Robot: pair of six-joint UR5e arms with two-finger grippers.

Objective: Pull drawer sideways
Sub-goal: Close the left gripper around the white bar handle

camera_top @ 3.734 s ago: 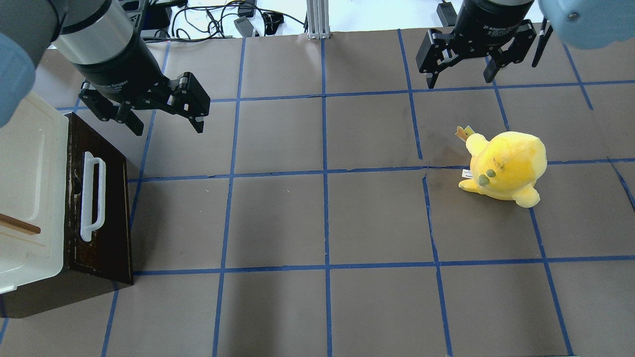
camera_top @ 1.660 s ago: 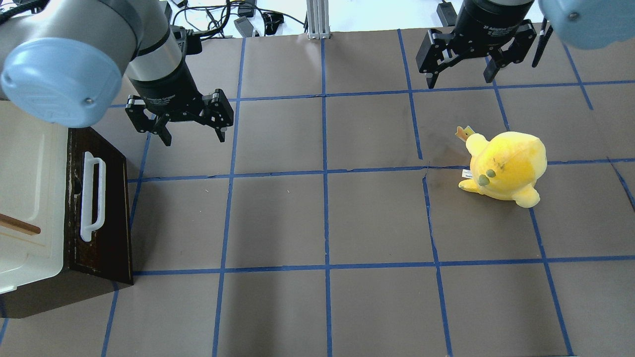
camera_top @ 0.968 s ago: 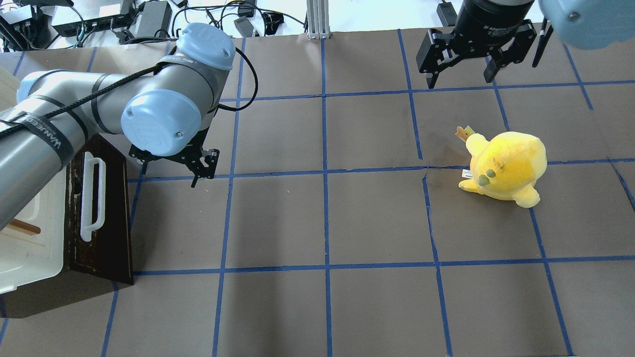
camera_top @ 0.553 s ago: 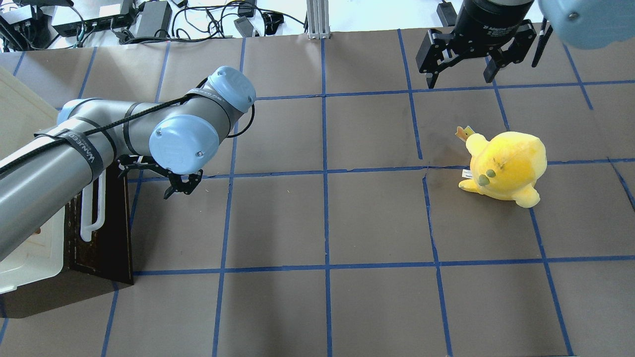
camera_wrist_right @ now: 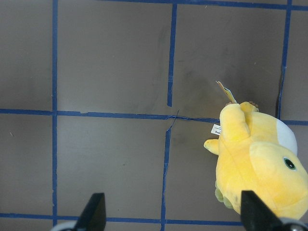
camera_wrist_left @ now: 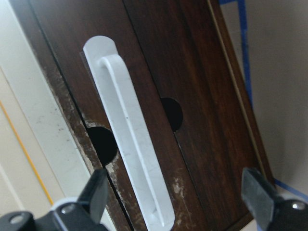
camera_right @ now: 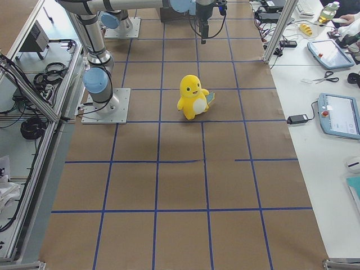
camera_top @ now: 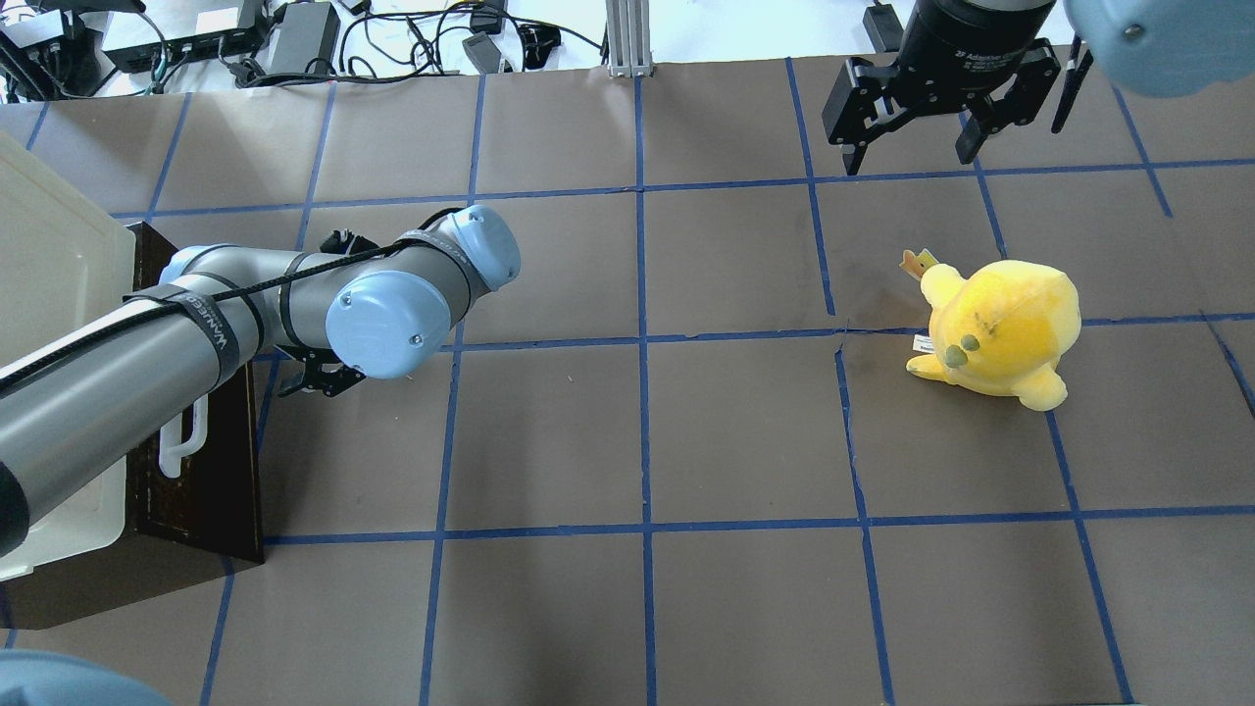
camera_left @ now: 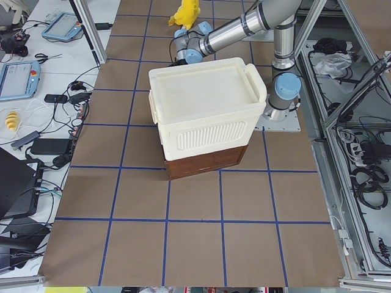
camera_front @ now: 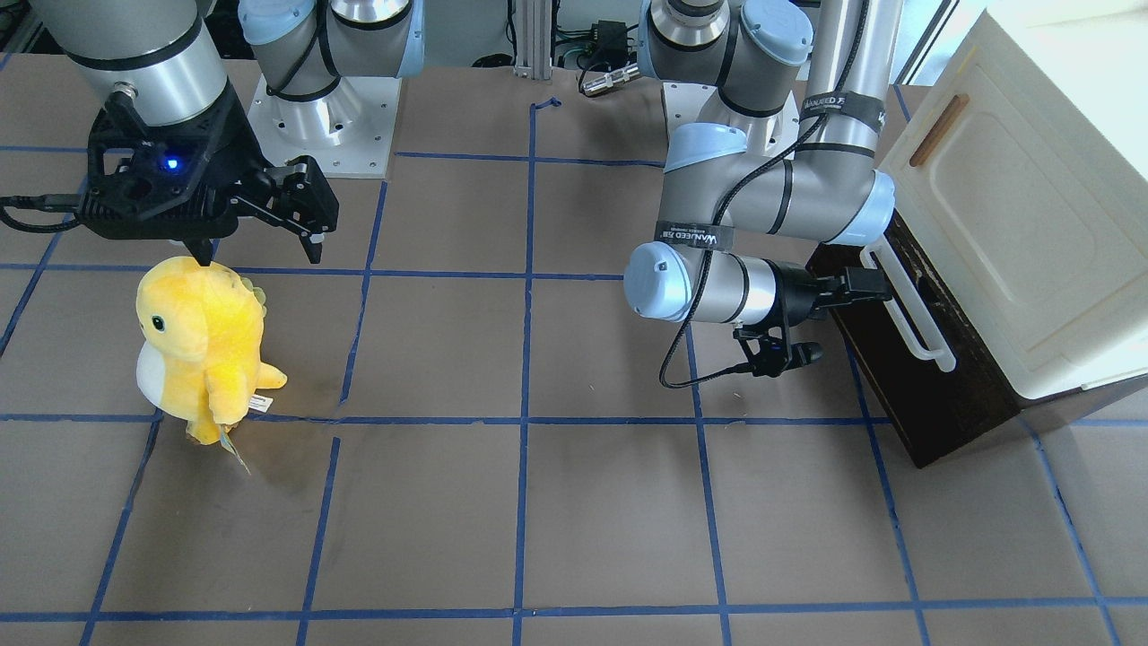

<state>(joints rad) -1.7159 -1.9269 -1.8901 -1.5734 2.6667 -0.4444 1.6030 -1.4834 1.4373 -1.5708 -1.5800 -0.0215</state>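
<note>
The drawer (camera_front: 937,395) has a dark brown front and sits under a cream cabinet; it also shows in the overhead view (camera_top: 224,471). Its long white bar handle (camera_front: 908,309) fills the left wrist view (camera_wrist_left: 132,144). My left gripper (camera_front: 863,292) is open and level, pointing at the drawer front, close to the handle's far end. In the left wrist view the handle lies between and ahead of the two fingertips (camera_wrist_left: 96,192), apart from them. My right gripper (camera_top: 907,147) is open and empty, hanging above the table at the back right.
The cream cabinet (camera_front: 1031,206) with a small brown wooden handle (camera_front: 938,130) sits on top of the drawer unit at the table's left end. A yellow plush toy (camera_top: 1000,328) stands below the right gripper (camera_wrist_right: 255,163). Blue tape lines grid the brown table.
My left arm has swung down and turned toward the drawer front, bringing its open gripper close to the white handle. The right arm, the plush and the drawer have not moved.
</note>
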